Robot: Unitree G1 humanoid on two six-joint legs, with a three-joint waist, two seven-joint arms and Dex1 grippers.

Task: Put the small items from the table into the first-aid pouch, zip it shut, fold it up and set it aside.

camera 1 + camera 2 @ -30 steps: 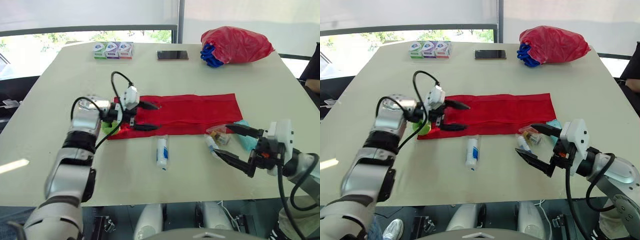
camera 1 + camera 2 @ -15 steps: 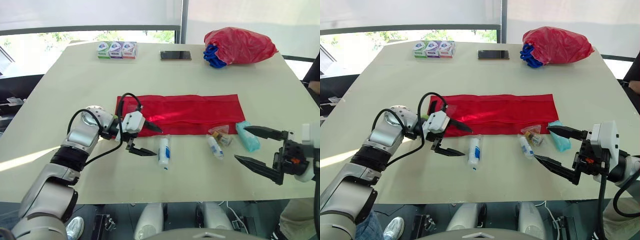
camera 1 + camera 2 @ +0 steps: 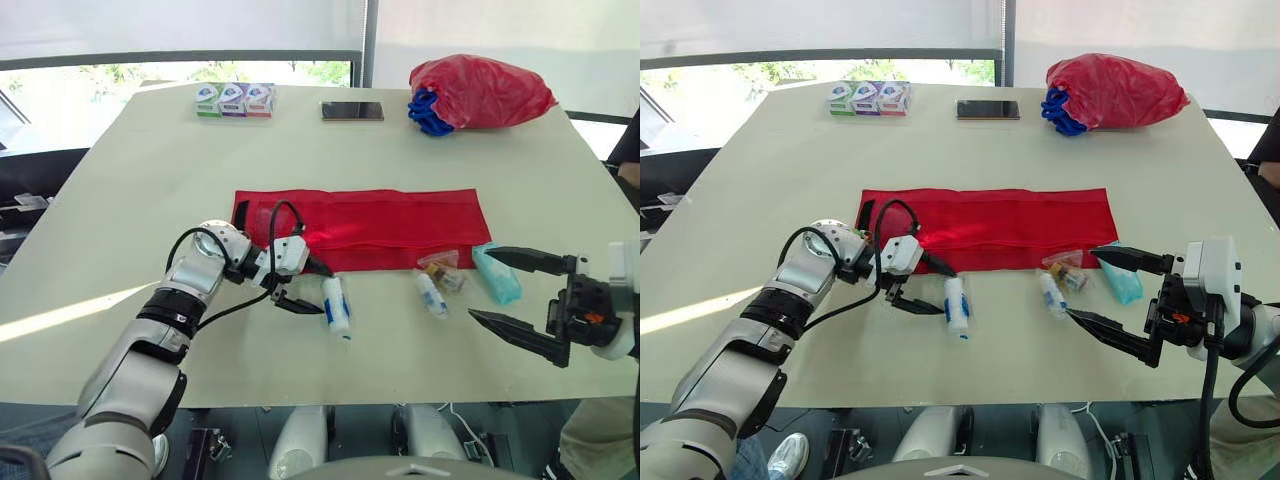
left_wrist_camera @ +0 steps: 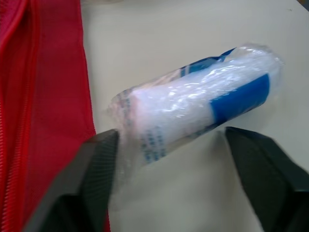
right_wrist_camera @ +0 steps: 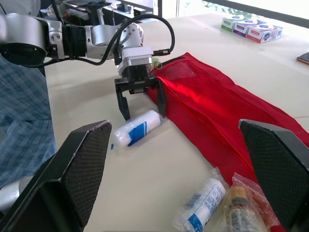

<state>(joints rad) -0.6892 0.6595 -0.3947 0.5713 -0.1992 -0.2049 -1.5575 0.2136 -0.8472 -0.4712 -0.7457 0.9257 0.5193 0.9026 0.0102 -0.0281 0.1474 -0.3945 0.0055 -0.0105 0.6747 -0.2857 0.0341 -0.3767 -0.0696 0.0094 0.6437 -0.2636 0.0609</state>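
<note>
A: Where's the pouch, and what's in it?
B: The red pouch [image 3: 355, 228] lies flat and unfolded across the middle of the table [image 3: 150, 180], its long side toward the robot. A zip runs along it in the left wrist view, but I can't tell whether it's open or closed, nor whether anything is inside.
A: Any other container?
B: A red plastic bag [image 3: 485, 85] at the far right corner, with something blue [image 3: 424, 112] bulging from its mouth. A phone [image 3: 352, 111] and three small boxes [image 3: 233, 99] sit along the far edge, well apart from the pouch.
A: And the small items?
B: All on the table along the pouch's near edge. A wrapped roll [image 3: 337, 305], white and blue, lies just beside the pouch's left half. Toward the right end there's a smaller roll [image 3: 430, 295], a clear packet [image 3: 442, 272] with a small brown bottle in it touching the pouch's edge, and a teal packet [image 3: 497, 272] at the near right corner.
A: How does the left gripper stand?
B: The left gripper [image 3: 318, 290] is low over the table with its fingers spread, and the end of the wrapped roll lies between them. One finger [image 4: 91, 179] meets the loose wrapping; the other stands a little apart from the roll. Nothing is pinched.
A: The right one?
B: The right gripper [image 3: 480, 284] hangs at the table's near right side, fingers spread wide, tips pointing toward the teal packet and the smaller roll, near both
</note>
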